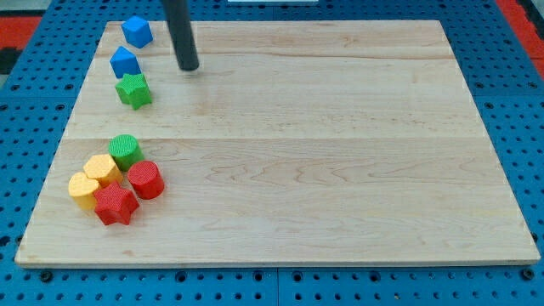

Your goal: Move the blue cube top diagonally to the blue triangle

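Observation:
The blue cube [136,31] sits near the board's top left corner. The blue triangle [125,61] lies just below it, slightly to the left, with a small gap between them. My tip [189,67] rests on the board to the right of both blue blocks, about level with the triangle and touching neither. The dark rod rises from it out of the view's top.
A green star [134,90] lies right below the blue triangle. At the lower left is a cluster: a green cylinder [125,150], a yellow hexagon [103,170], a yellow heart [82,190], a red cylinder [145,179] and a red star [116,204]. The wooden board [340,153] lies on a blue pegboard.

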